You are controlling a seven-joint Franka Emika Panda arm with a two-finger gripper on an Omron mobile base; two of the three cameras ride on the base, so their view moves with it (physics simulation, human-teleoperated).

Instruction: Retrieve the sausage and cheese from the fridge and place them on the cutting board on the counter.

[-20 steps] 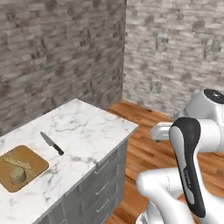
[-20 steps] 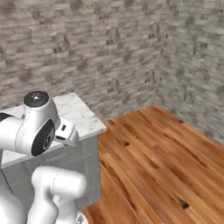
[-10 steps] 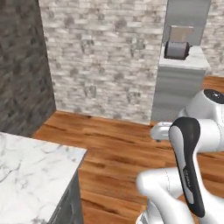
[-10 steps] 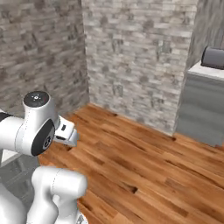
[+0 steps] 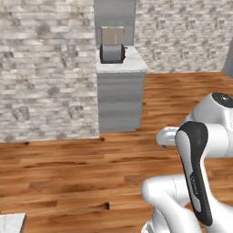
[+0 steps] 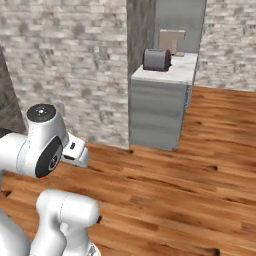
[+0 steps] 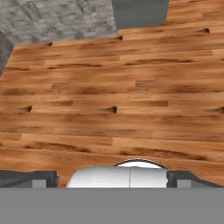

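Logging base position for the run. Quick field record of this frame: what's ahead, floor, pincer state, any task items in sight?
ahead: grey cabinet with a white top, standing against the stone brick wall
on cabinet: dark toaster-like appliance, a tan box behind it
floor: wooden planks, bare under the hand
pincer: open, holding nothing, pointed down at the floor
near corner: a bit of white marble counter at the lower left of the left base view
task items: sausage, cheese, fridge and cutting board not seen

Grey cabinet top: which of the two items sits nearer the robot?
The dark toaster-like appliance, at the front; the tan box stands behind it.
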